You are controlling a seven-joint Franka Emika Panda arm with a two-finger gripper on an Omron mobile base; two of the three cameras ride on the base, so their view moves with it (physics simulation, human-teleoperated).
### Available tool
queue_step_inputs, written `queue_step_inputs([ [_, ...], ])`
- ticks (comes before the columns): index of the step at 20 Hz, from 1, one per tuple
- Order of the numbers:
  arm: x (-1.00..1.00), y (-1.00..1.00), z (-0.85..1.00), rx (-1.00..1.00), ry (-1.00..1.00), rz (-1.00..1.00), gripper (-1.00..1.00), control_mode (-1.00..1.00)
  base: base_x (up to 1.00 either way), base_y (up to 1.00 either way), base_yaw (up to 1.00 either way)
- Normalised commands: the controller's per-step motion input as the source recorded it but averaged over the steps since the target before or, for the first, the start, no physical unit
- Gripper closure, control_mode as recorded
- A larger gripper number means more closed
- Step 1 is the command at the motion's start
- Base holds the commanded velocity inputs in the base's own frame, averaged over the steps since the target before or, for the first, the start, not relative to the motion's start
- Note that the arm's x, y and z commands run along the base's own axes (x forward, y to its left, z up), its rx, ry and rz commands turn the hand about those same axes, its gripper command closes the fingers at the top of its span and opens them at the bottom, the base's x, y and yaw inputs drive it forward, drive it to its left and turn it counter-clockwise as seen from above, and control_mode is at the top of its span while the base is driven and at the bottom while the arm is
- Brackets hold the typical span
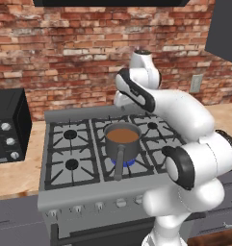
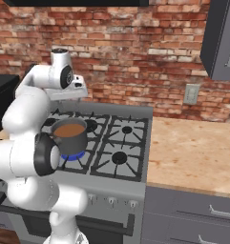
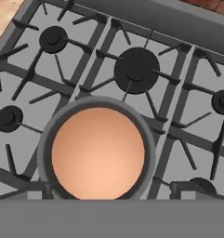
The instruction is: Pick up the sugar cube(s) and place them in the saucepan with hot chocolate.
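While the arm leans over the stove, the pincer hangs above the saucepan, and its fingers are spread wide with nothing between them. In the hand view the two dark finger tips stand far apart at the bottom, one on each side of the pan's rim. The saucepan sits on a front burner in the middle of the stove, over a blue flame, with its long handle pointing to the front edge. The brown liquid inside looks smooth, and I cannot see a sugar cube on its surface, on the grates or on the worktop; they are perhaps too small to tell. So I cannot judge whether any cube is already in. If some are left, the arm must first find them.
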Motion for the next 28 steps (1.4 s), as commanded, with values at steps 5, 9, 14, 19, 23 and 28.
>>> queue_step_inputs([
  [5,-0.29,0.00,0.19,0.01,-0.27,0.00,-1.00,-1.00,0.00,0.00,0.00],
  [9,-0.28,0.00,0.21,0.03,-0.30,0.00,-1.00,-1.00,0.00,0.00,0.00],
  [14,-0.42,0.00,0.18,0.03,-0.26,0.00,-1.00,-1.00,0.00,0.00,0.00],
  [19,-0.55,0.00,0.02,0.01,-0.11,0.00,-1.00,-1.00,0.00,0.00,0.00],
  [23,-0.60,0.02,0.00,0.00,-0.07,0.00,-1.00,-1.00,0.00,0.00,0.00],
  [28,-0.45,0.00,0.07,0.01,-0.07,0.00,-1.00,-1.00,0.00,0.00,0.00],
])
